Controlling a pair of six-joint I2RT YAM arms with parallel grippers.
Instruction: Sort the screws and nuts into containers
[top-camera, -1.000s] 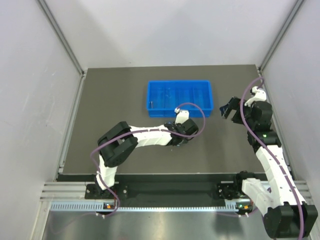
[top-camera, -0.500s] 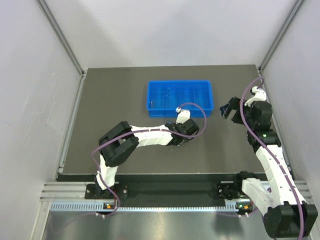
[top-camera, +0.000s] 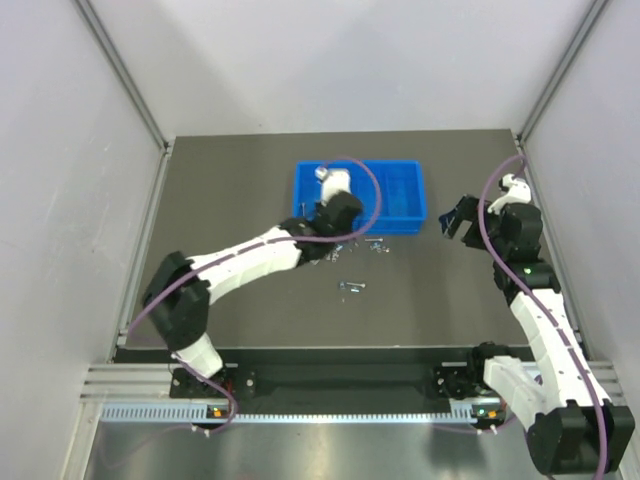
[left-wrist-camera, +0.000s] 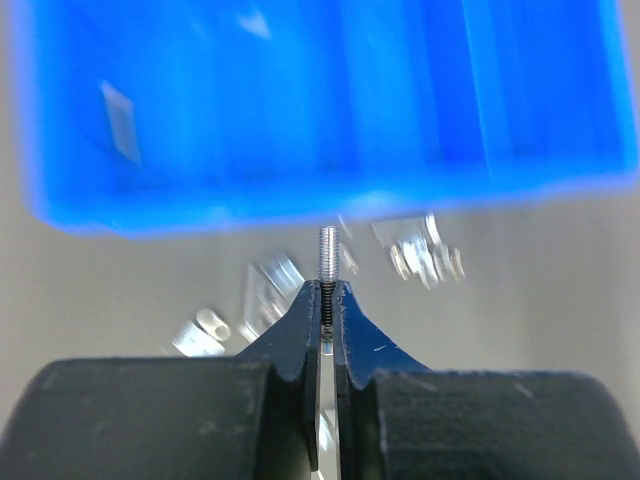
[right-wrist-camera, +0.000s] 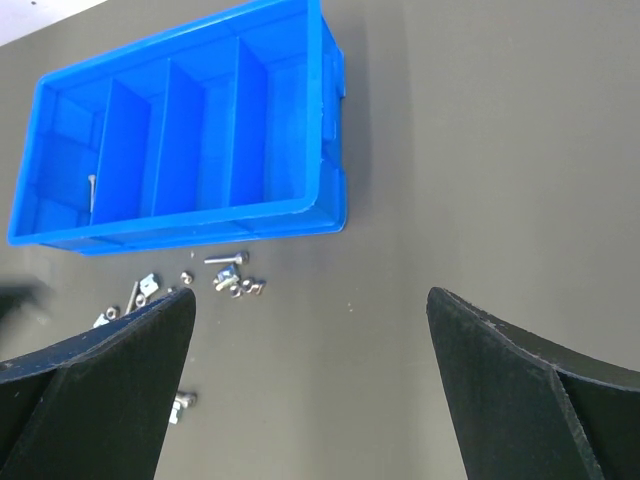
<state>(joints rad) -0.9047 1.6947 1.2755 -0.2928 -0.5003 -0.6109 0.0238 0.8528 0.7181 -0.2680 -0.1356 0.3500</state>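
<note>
Pinching one screw (left-wrist-camera: 328, 250), left gripper (left-wrist-camera: 328, 289), apparently near tray (left-wrist-camera: 300, 185).

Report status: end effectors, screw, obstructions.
Left end effector shut on screw, by blue tray. Right end effector open, empty. Loose fasteners beside tray; path clear.

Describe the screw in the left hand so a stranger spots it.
Find the bright blue plastic tray; the black left hand is at its near edge. The thin silvery threaded screw is pinched in its tips, while neighbouring fasteners lie loose on the dark table.
</note>
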